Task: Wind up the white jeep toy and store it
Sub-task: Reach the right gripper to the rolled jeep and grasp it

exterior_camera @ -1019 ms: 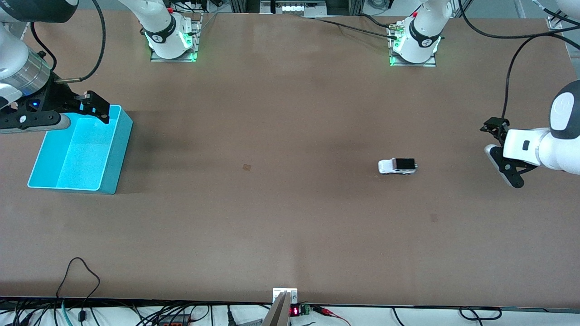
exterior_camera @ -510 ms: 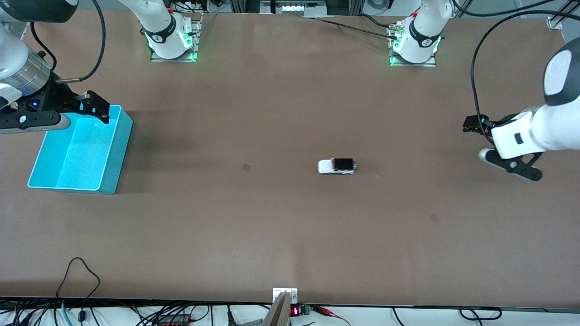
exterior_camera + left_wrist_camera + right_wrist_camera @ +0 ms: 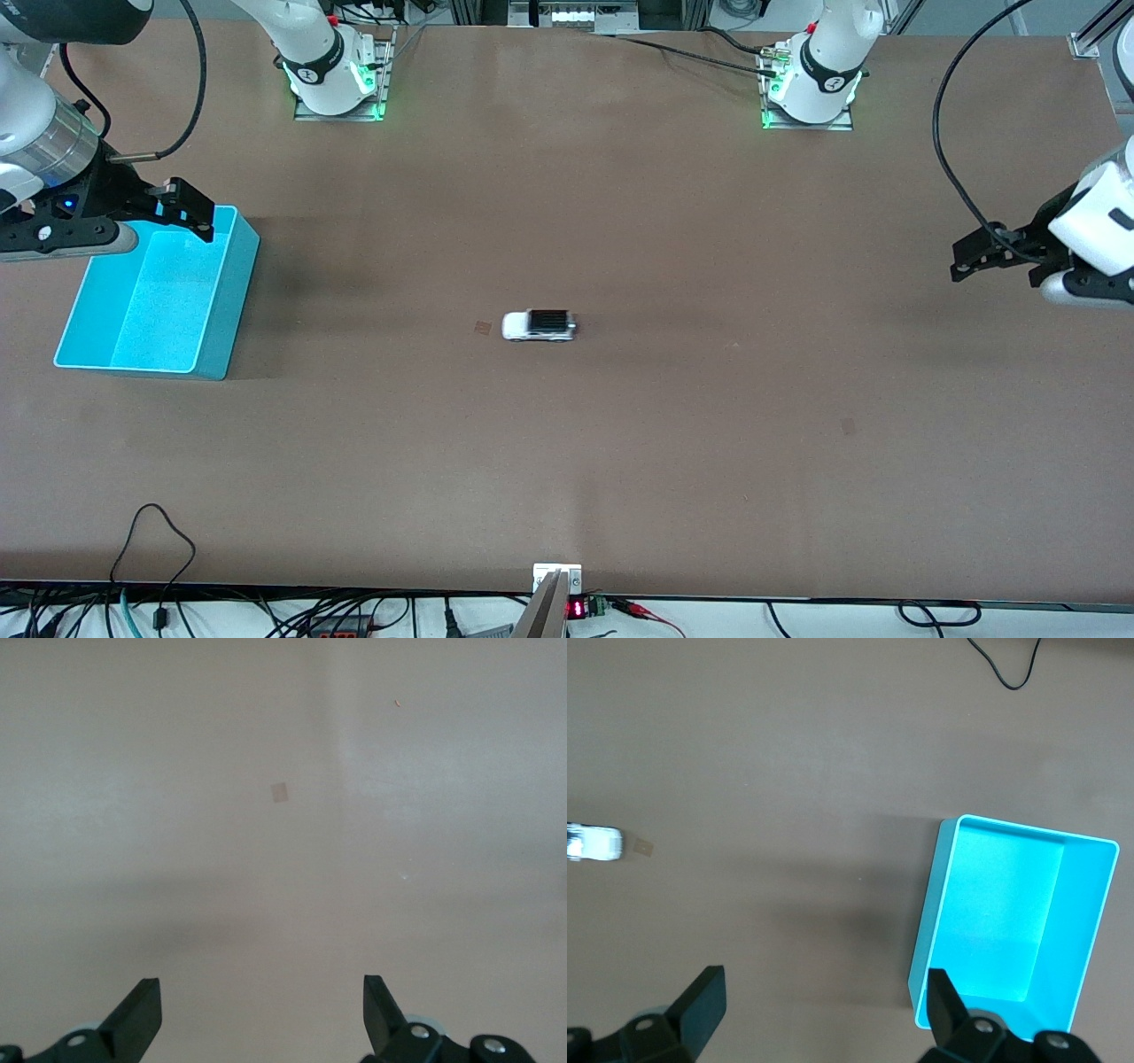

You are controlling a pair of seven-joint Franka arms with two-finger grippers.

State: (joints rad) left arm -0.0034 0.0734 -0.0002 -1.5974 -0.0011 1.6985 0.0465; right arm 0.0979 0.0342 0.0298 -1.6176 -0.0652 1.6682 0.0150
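Note:
The white jeep toy [image 3: 539,325] stands on its wheels near the middle of the brown table, its nose toward the right arm's end; no gripper touches it. It also shows at the edge of the right wrist view, as the jeep [image 3: 594,843]. The turquoise bin [image 3: 226,319] sits empty at the right arm's end. My right gripper [image 3: 168,221] hovers open over the bin's corner nearest the right arm's base, its fingers [image 3: 709,992] empty beside the bin wall [image 3: 943,895]. My left gripper [image 3: 992,261] hangs open and empty over bare table at the left arm's end, with only tabletop between its fingers [image 3: 142,1005].
A small tan square mark [image 3: 482,328] lies on the table just in front of the jeep's nose, toward the bin. Both arm bases [image 3: 337,80] stand along the table's edge farthest from the front camera. Loose cables [image 3: 151,540] trail at the edge nearest that camera.
The jeep has rolled by itself from the left arm's end to the table's middle, toward the bin. The left gripper has drawn back toward its end of the table. The right arm has stayed still.

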